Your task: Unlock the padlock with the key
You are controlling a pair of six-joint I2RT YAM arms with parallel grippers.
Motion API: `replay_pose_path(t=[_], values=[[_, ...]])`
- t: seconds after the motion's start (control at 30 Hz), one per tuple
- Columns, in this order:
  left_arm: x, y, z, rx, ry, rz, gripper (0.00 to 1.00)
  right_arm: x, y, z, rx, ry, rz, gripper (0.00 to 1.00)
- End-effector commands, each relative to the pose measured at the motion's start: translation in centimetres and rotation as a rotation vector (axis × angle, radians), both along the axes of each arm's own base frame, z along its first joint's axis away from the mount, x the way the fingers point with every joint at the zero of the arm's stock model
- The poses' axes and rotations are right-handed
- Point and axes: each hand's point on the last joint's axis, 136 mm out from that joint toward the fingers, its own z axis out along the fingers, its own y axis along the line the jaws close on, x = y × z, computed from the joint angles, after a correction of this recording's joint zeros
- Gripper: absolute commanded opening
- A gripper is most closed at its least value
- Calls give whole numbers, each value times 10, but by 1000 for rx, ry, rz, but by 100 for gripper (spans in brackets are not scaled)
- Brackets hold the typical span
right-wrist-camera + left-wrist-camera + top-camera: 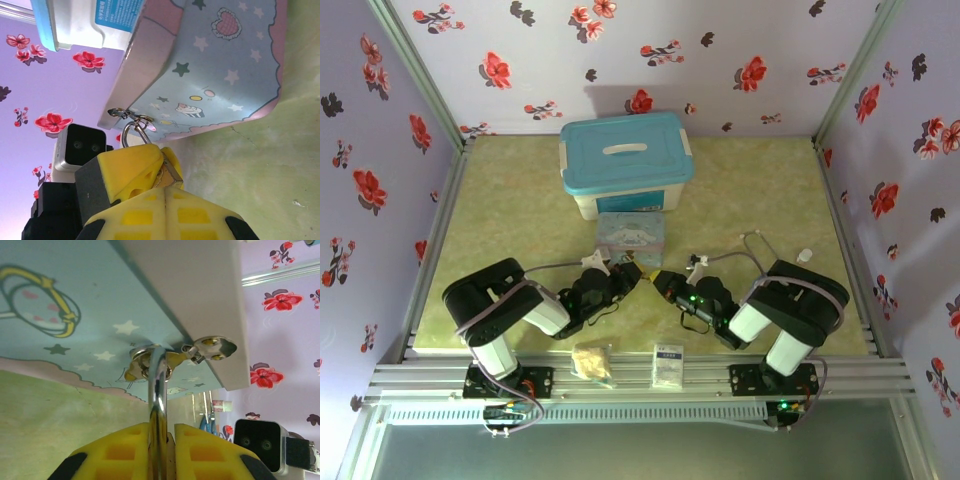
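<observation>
The small brass padlock [172, 176] hangs by its silver shackle [157, 385] from the metal hasp [210, 347] of the pastel cartoon tin [631, 235]. My left gripper [162, 427] is shut on the padlock, its yellow fingers [130, 170] clamped on both sides of the body. My right gripper [165, 189] is shut, and its fingertips press against the padlock's lower end from the other side. The key is hidden. Seen from above, the left gripper [632, 272] and the right gripper [665, 283] meet tip to tip just in front of the tin.
A white storage box with a blue lid [625, 160] stands behind the tin. A beige packet [591, 361] and a white card [668, 366] lie on the front rail. A small bottle [804, 256] and a cable lie at the right. Floral walls enclose the table.
</observation>
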Motion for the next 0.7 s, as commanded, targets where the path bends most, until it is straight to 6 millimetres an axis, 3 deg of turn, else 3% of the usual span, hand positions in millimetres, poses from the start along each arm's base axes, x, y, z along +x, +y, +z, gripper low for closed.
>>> replay_pose_path(t=[0.0, 0.17, 0.27, 0.37, 0.67], values=[[-6, -18, 35, -132, -62, -66, 5, -2, 15, 8, 47, -1, 33, 0], [-7, -11, 25, -107, -43, -43, 15, -5, 3, 3, 30, 6, 7, 0], [-5, -8, 22, -93, -36, -30, 39, -8, 1, -1, 25, 24, 11, 0], [-4, -3, 20, -69, -34, -10, 56, -11, -3, -10, 8, 48, 8, 0], [-7, 9, 1, -7, 26, 15, 61, -15, -11, -11, 0, 49, -5, 0]])
